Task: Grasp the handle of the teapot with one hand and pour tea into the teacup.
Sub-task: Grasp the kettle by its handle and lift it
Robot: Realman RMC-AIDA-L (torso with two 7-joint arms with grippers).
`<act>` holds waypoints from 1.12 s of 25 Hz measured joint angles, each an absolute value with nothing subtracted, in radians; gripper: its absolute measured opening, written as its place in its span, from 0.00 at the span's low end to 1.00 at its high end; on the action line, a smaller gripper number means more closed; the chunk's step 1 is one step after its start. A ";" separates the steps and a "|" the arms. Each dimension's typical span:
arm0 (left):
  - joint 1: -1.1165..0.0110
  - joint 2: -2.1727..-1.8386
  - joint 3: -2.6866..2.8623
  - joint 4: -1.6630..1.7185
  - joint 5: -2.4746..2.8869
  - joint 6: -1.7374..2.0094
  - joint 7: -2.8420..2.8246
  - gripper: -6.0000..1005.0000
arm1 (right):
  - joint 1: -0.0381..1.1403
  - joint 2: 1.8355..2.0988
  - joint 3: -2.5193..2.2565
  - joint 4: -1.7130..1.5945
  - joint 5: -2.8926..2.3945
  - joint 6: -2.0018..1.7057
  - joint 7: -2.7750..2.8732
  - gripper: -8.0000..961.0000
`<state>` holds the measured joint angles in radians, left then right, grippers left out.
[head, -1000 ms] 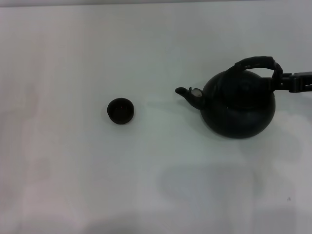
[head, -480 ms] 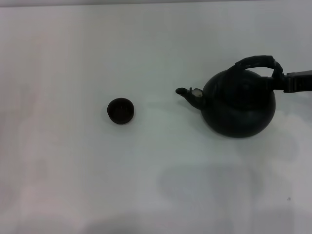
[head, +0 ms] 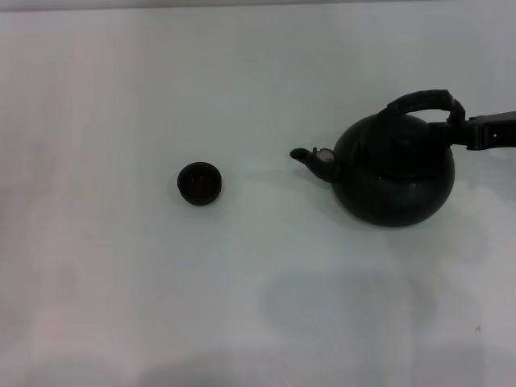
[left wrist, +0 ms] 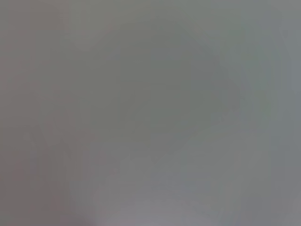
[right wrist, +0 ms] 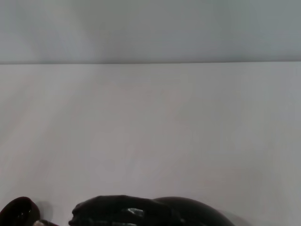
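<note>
The matte-black teapot [head: 395, 173] is at the right of the white table, its spout [head: 310, 157] pointing left toward the teacup [head: 198, 183]. The tiny dark teacup stands upright at the middle left, well apart from the spout. My right gripper [head: 461, 131] reaches in from the right edge and is closing on the right end of the arched black handle [head: 419, 100]. In the right wrist view the handle [right wrist: 127, 209] fills the lower edge and the teacup [right wrist: 16, 210] shows at the corner. The left gripper is out of view.
The white table [head: 242, 306] is bare around the two objects. Its far edge [right wrist: 150, 62] meets a pale wall. The left wrist view shows only a plain grey surface.
My right gripper has closed further on the teapot's handle, and the teapot has barely moved. The teacup has not moved.
</note>
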<state>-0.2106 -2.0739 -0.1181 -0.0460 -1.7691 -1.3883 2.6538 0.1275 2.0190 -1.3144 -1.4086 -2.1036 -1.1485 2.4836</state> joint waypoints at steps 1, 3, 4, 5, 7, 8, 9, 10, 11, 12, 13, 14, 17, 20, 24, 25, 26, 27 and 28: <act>-0.211 -2.074 -0.118 -0.046 -1.769 -1.388 2.654 0.88 | 0.127 2.019 -1.314 -1.409 -2.104 -1.148 2.484 0.43; -0.210 -2.074 -0.118 -0.046 -1.769 -1.388 2.654 0.88 | 0.128 2.019 -1.314 -1.409 -2.104 -1.148 2.484 0.41; -0.210 -2.074 -0.118 -0.046 -1.769 -1.390 2.654 0.88 | 0.128 2.019 -1.315 -1.410 -2.104 -1.147 2.484 0.40; -0.210 -2.074 -0.118 -0.046 -1.769 -1.390 2.654 0.88 | 0.129 2.018 -1.315 -1.412 -2.104 -1.146 2.485 0.40; -0.210 -2.074 -0.118 -0.046 -1.769 -1.390 2.654 0.88 | 0.130 2.018 -1.315 -1.416 -2.104 -1.145 2.485 0.38; -0.210 -2.074 -0.118 -0.046 -1.769 -1.390 2.654 0.88 | 0.131 2.017 -1.315 -1.418 -2.105 -1.145 2.485 0.37; -0.210 -2.074 -0.118 -0.046 -1.769 -1.391 2.654 0.88 | 0.133 2.016 -1.315 -1.423 -2.105 -1.146 2.485 0.36; -0.211 -2.074 -0.118 -0.046 -1.769 -1.391 2.654 0.88 | 0.134 2.016 -1.315 -1.429 -2.104 -1.147 2.485 0.30; -0.212 -2.074 -0.118 -0.046 -1.769 -1.391 2.654 0.88 | 0.137 2.016 -1.315 -1.435 -2.104 -1.148 2.484 0.24; -0.213 -2.074 -0.118 -0.046 -1.769 -1.391 2.654 0.88 | 0.139 2.016 -1.315 -1.439 -2.104 -1.149 2.484 0.24; -0.214 -2.075 -0.118 -0.046 -1.769 -1.391 2.654 0.88 | 0.143 2.015 -1.314 -1.443 -2.102 -1.150 2.485 0.24; -0.215 -2.075 -0.118 -0.046 -1.769 -1.391 2.654 0.88 | 0.147 2.015 -1.313 -1.448 -2.098 -1.150 2.485 0.24; -0.217 -2.075 -0.118 -0.046 -1.769 -1.391 2.654 0.88 | 0.161 2.014 -1.312 -1.464 -2.082 -1.152 2.486 0.24; -0.221 -2.076 -0.118 -0.046 -1.769 -1.390 2.654 0.88 | 0.194 2.014 -1.319 -1.473 -2.079 -1.157 2.486 0.23; -0.226 -2.075 -0.118 -0.047 -1.769 -1.389 2.652 0.88 | 0.251 2.014 -1.356 -1.475 -2.079 -1.145 2.482 0.23; -0.227 -2.076 -0.118 -0.048 -1.769 -1.389 2.652 0.88 | 0.267 2.014 -1.374 -1.473 -2.079 -1.135 2.481 0.23; -0.228 -2.076 -0.118 -0.049 -1.769 -1.389 2.652 0.88 | 0.279 2.014 -1.388 -1.470 -2.080 -1.124 2.481 0.23; -0.230 -2.075 -0.118 -0.050 -1.769 -1.389 2.652 0.88 | 0.291 2.014 -1.403 -1.467 -2.081 -1.112 2.481 0.23; -0.233 -2.076 -0.118 -0.052 -1.769 -1.389 2.651 0.88 | 0.305 2.014 -1.421 -1.463 -2.084 -1.092 2.480 0.23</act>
<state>-0.2330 -2.0757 -0.1182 -0.0521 -1.7686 -1.3889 2.6507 0.3053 2.0139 -1.4209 -1.4634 -2.0842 -1.0924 2.4795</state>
